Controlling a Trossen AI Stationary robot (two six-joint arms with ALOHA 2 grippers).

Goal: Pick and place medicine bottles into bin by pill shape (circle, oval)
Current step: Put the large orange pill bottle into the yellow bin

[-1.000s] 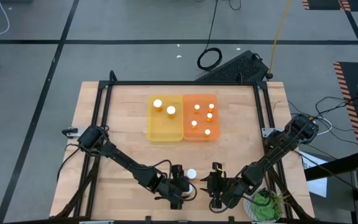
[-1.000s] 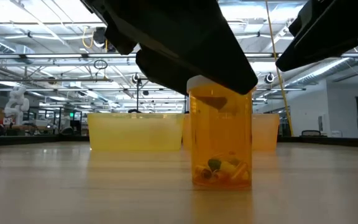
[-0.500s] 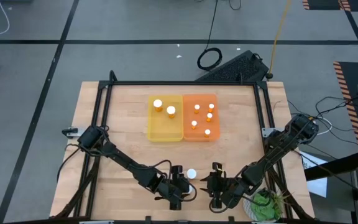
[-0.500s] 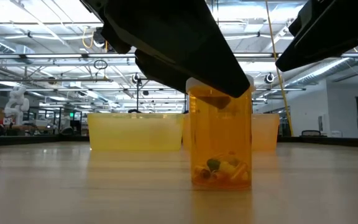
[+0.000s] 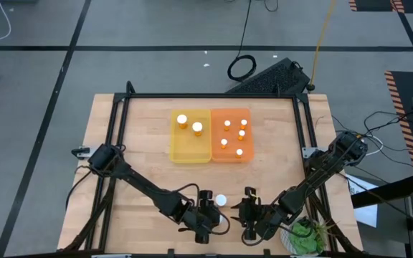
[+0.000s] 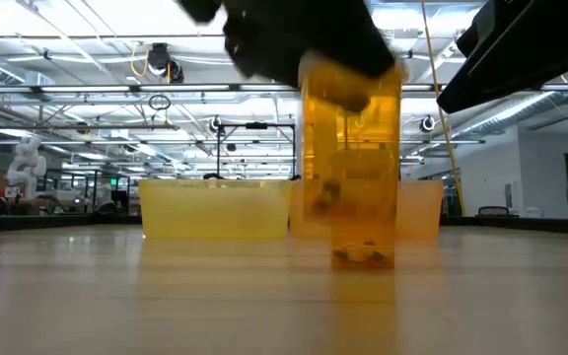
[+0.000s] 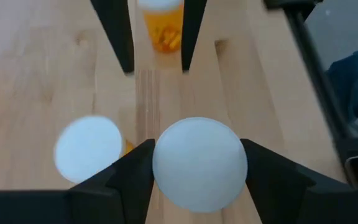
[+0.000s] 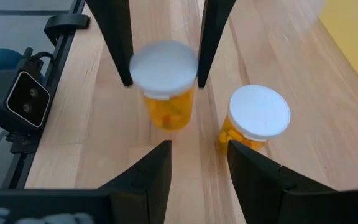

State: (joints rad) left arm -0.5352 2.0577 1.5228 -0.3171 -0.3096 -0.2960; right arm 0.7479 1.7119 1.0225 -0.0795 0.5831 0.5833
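Left pincer (image 5: 205, 221): low over the near edge of the worktop (image 5: 142, 143), pinching one medicine bottle by its sides just under the white cap.
Held bottle (image 6: 351, 163): amber, upright and blurred. In the low view its base hangs clear of the wood, with a few pills at the bottom.
Right pincer (image 5: 249, 221): also at the near edge, facing the left pincer and just beside it. Its fingers are spread, and bare wood shows between them in its own wrist view.
Standing bottle (image 5: 221, 201): upright on the wood, just beyond the gap between the two pincers. It stands near the held bottle but apart from it.
Third bottle (image 7: 162, 31): seen from the left wrist between the two dark fingers opposite. I cannot tell whether they touch it.
Yellow bin (image 5: 181, 147): toward the far side of the worktop, centre-left, holding two white-capped bottles.
Orange bin (image 5: 213, 154): touching the yellow bin's right side, holding five white-capped bottles.
Open room: a broad band of bare wood lies between the pincers and the bins, with clear strips to the left and right of the bins.
Edges: a black frame (image 5: 206, 96) runs along the far side and both flanks of the worktop. Both arms reach in across its near corners.
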